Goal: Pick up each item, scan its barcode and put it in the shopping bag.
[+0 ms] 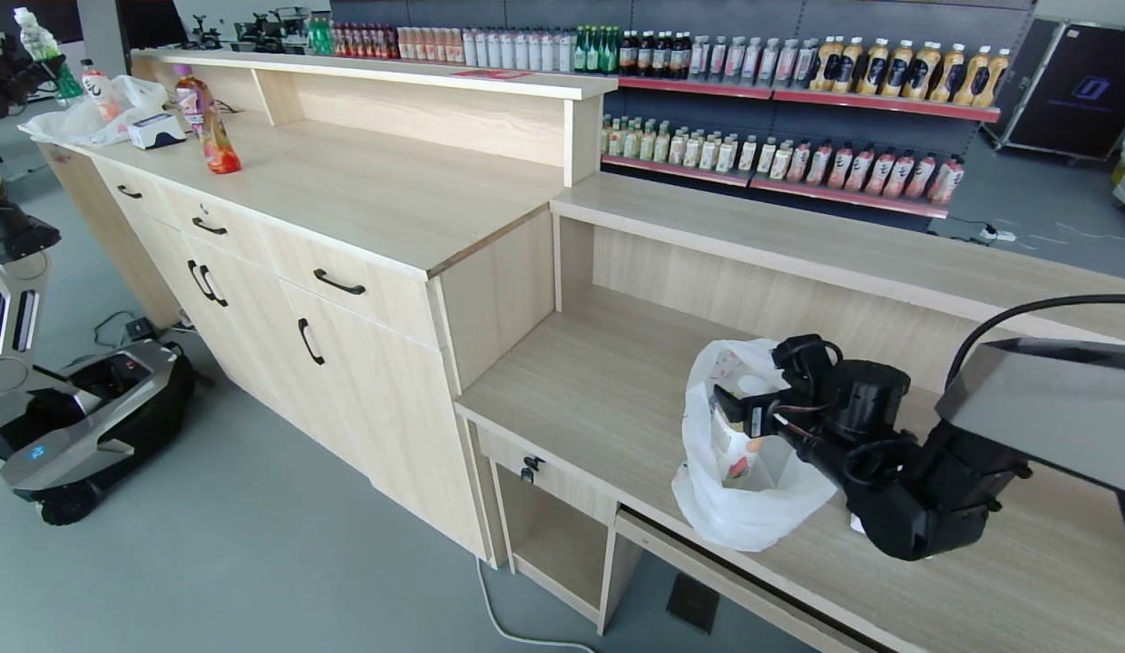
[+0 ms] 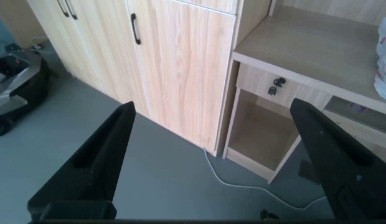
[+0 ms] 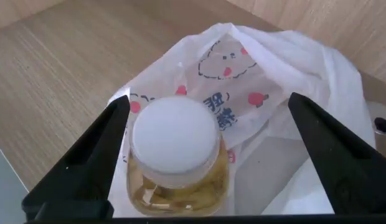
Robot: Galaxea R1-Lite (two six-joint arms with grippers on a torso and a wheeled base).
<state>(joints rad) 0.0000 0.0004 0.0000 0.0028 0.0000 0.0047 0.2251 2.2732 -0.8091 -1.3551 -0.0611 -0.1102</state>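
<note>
1. Right gripper (image 1: 760, 388) hangs over the shopping bag (image 1: 744, 517), its fingers (image 3: 81, 174) spread wide and gripping nothing.
2. Between those fingers stands the white-capped bottle (image 3: 174, 155), upright inside the bag's open mouth, close to one finger and well apart from the other.
3. The bag sits on the low desk (image 1: 599, 381), right by its front edge.
4. Over to the left gripper (image 2: 211, 107): fingers wide apart, nothing held, hanging above the grey floor (image 2: 168, 174) in front of the cabinet doors (image 2: 180, 56).
5. Up on the high counter (image 1: 390, 190), a red drink bottle (image 1: 209, 122) stands upright near its far left corner.
</note>
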